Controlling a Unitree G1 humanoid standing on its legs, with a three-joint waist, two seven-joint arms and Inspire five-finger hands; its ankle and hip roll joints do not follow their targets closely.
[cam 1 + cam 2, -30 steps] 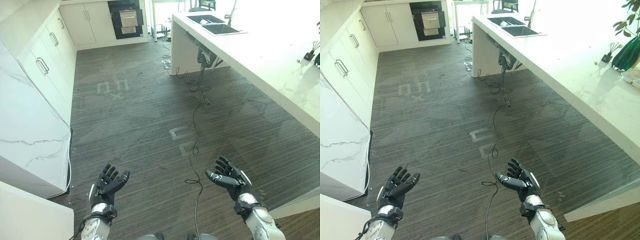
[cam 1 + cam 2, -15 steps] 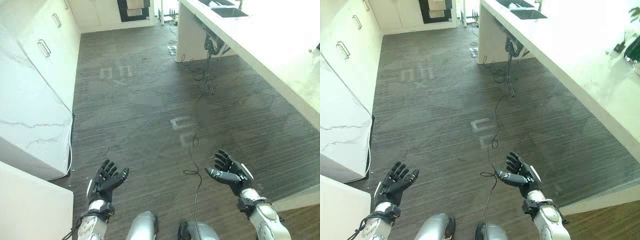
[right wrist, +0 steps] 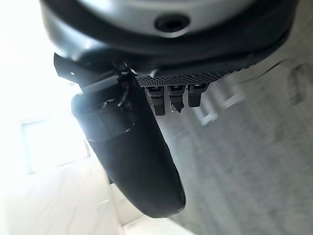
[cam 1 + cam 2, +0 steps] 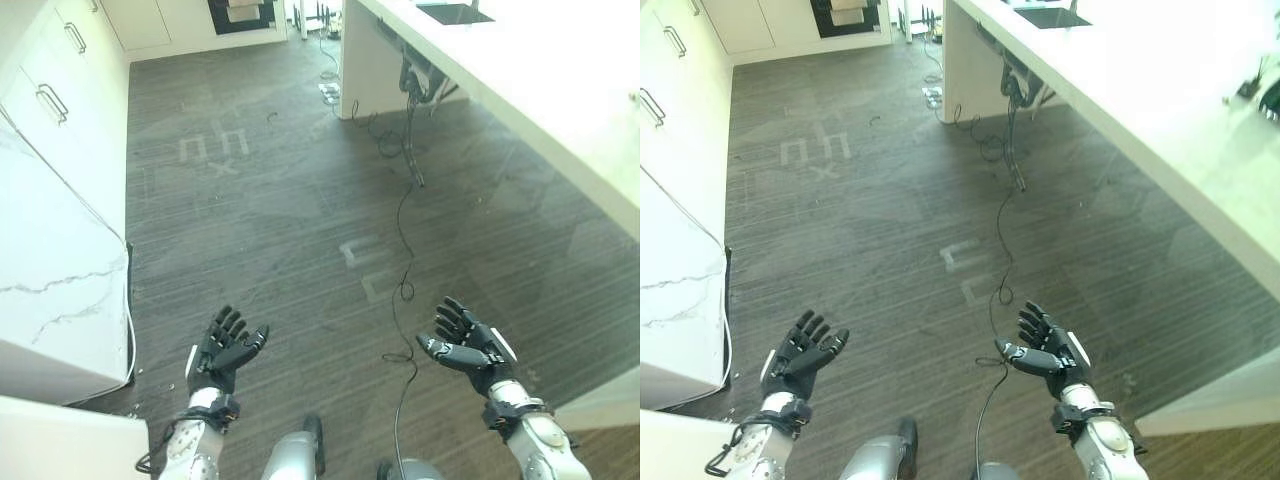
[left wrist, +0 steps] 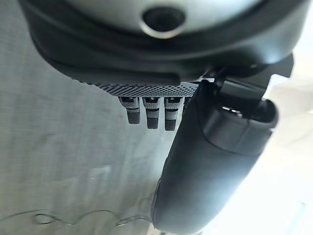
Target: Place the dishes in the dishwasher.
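Floor [image 4: 280, 230]: dark grey-brown wood-look planks with fine lengthwise streaks; pale grey angular tape marks [image 4: 212, 150] on it in two spots.
Cabinets [image 4: 60, 70]: off-white doors, silver bar handles.
Side panel [image 4: 50, 270] near left: white marble pattern with thin grey veins.
Counter [image 4: 540, 90]: plain bright white.
Oven [image 4: 240, 12]: black front, pale cloth over it.
Left hand [image 4: 225, 350] and right hand [image 4: 465, 345]: black, each with a white patch along the edge.

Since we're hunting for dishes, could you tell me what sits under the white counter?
Under the white counter, dark cables hang to the wood floor. Further beneath is hidden by the countertop.
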